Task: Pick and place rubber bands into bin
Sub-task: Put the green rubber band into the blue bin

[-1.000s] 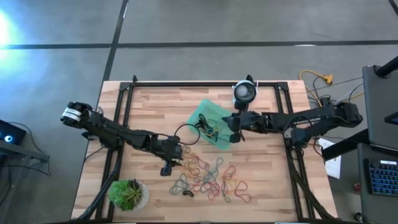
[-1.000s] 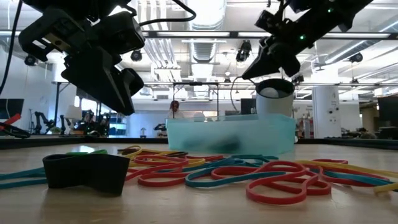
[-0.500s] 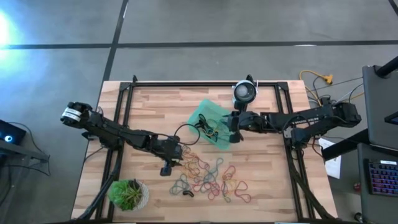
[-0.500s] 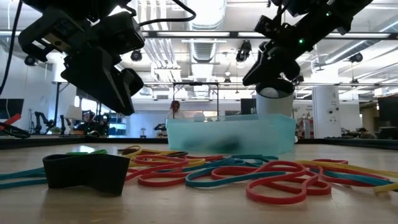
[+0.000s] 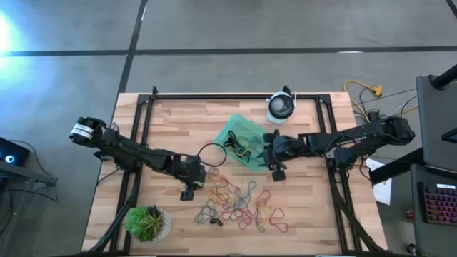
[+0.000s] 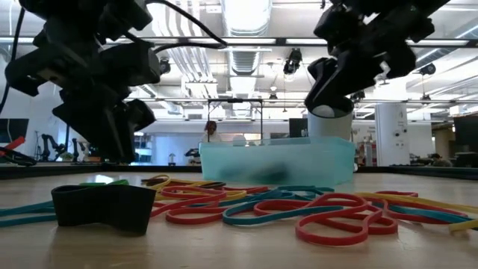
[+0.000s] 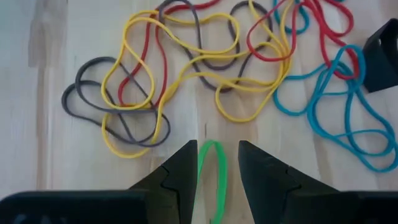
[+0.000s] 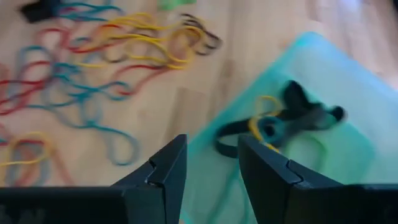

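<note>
I was working in a robotics lab, or an open industrial workspace much like one. Past my wooden table [image 5: 171, 121] on its black metal frame [image 5: 235, 96] lay a polished grey concrete floor [image 5: 214, 28] with dark lines across it, and level across the table I looked into a long hall with exposed ceiling ducts [image 6: 246, 56], bright strip lights [image 6: 246, 11], white columns [image 6: 388, 134] and a person [image 6: 210, 131] far back. Loose cables [image 5: 368, 96] and a keyboard [image 5: 435, 203] sat beside my right arm's side of the table, and other robot arms [image 6: 52, 143] stood at benches in the distance.
</note>
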